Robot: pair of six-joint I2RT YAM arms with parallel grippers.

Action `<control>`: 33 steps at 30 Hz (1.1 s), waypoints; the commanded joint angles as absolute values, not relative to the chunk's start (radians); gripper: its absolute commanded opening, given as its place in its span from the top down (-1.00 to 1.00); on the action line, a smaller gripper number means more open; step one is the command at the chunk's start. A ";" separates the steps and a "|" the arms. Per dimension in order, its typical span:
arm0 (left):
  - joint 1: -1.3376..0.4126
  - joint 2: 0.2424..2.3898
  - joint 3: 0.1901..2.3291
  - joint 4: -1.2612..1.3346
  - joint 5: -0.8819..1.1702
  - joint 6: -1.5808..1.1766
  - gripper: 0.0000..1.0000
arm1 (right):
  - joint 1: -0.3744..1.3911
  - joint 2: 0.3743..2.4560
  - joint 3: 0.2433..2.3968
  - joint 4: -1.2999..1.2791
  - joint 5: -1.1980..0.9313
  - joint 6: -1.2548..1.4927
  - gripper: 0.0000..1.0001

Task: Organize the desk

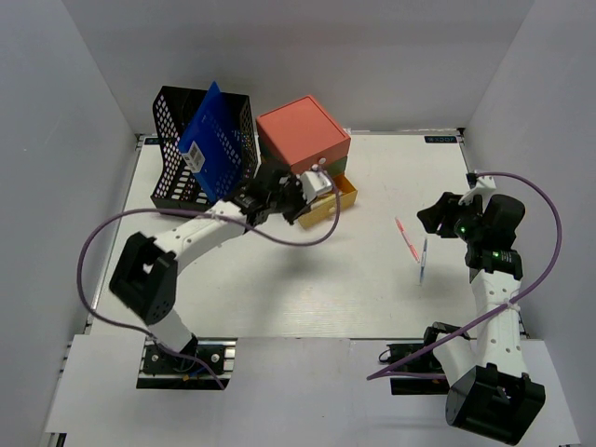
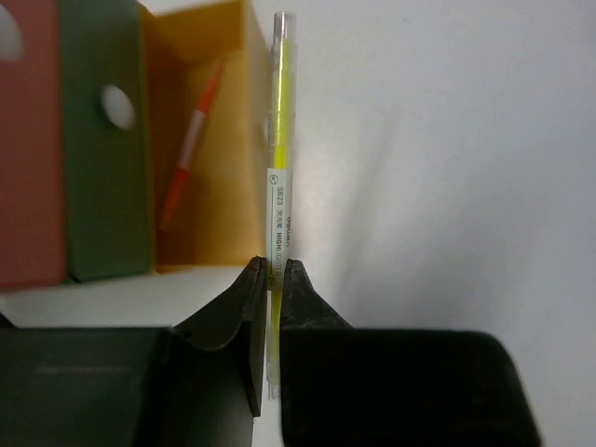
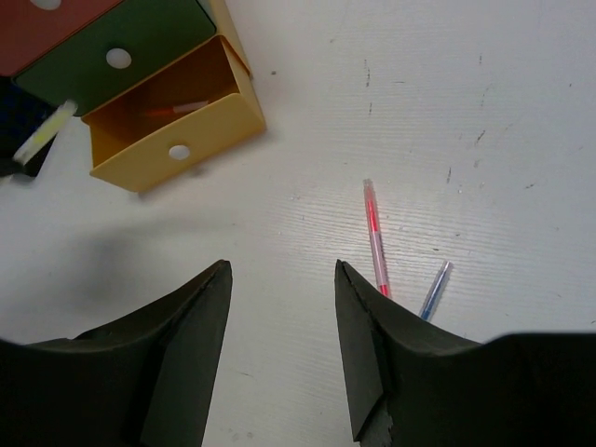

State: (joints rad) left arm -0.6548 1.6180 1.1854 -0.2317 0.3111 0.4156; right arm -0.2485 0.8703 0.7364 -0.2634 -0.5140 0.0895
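Near the middle of the desk — the broad white tabletop spread under both arms — the left gripper is clamped on a yellow highlighter. It pinches the clear barrel close to one end, and the rest sticks out well past the jaws. Highlighter hangs just beside the right wall of the open yellow drawer, bottom tier of the small drawer box; whether barrel touches wall, cannot tell. One red-and-white pen lies inside the drawer. Over the right side of the desk the right gripper hovers with jaws half open, holding nothing. Below it a red pen and a blue pen lie loose, near each other. Handling, as judged: highlighter light, stiff, smooth plastic — the end grip leaves a long lever, so it could swivel in the jaws; a slow release over the drawer seems wise. Loose pens look thin and likely to roll on the hard, flat surface. Best taken across the barrel at mid-length, coming straight down onto the desk.
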 commanded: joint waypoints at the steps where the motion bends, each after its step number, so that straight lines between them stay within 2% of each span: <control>1: -0.644 1.710 1.330 -0.227 0.246 0.462 1.00 | -0.255 0.862 0.730 -0.225 -0.558 0.071 -0.08; 8: -0.644 1.905 1.496 -0.203 0.163 0.479 0.97 | -0.253 0.867 0.723 -0.222 -0.574 0.069 -0.07; 13: -0.644 1.962 1.539 -0.178 0.110 0.469 0.67 | -0.255 0.867 0.721 -0.219 -0.583 0.069 -0.07; 16: -0.653 1.982 1.555 -0.178 0.104 0.453 0.28 | -0.253 0.867 0.719 -0.218 -0.595 0.063 -0.15; 18: -0.653 1.986 1.565 -0.184 0.103 0.439 0.03 | -0.255 0.867 0.716 -0.218 -0.627 0.054 -0.32; 20: -0.663 1.983 1.580 -0.199 0.106 0.433 -0.06 | -0.253 0.871 0.715 -0.219 -0.685 0.023 -0.44; 23: -0.663 1.964 1.591 -0.212 0.121 0.402 -0.12 | -0.252 0.871 0.706 -0.230 -0.731 -0.027 -0.52; 24: -0.663 1.953 1.592 -0.212 0.123 0.387 -0.12 | -0.252 0.871 0.701 -0.230 -0.744 -0.043 -0.48; 25: -0.663 1.916 1.588 -0.204 0.127 0.332 0.00 | -0.249 0.873 0.698 -0.230 -0.764 -0.057 -0.41; 26: -0.663 1.892 1.583 -0.203 0.133 0.295 0.20 | -0.249 0.876 0.692 -0.232 -0.775 -0.090 -0.15; 28: -0.663 1.808 1.563 -0.198 0.153 0.167 0.78 | -0.236 0.905 0.686 -0.241 -0.790 -0.132 0.27; 29: -0.663 1.772 1.516 -0.198 0.169 0.123 1.00 | -0.233 0.923 0.695 -0.255 -0.749 -0.149 0.61; 31: -0.644 1.642 1.439 -0.192 0.254 0.025 1.00 | -0.201 1.004 0.751 -0.319 -0.613 -0.204 0.84; 32: -0.644 1.591 1.386 -0.183 0.256 0.012 1.00 | -0.181 1.034 0.776 -0.346 -0.565 -0.219 0.85; 33: -0.644 1.538 1.270 -0.175 0.241 0.012 0.87 | -0.167 1.066 0.799 -0.397 -0.519 -0.265 0.82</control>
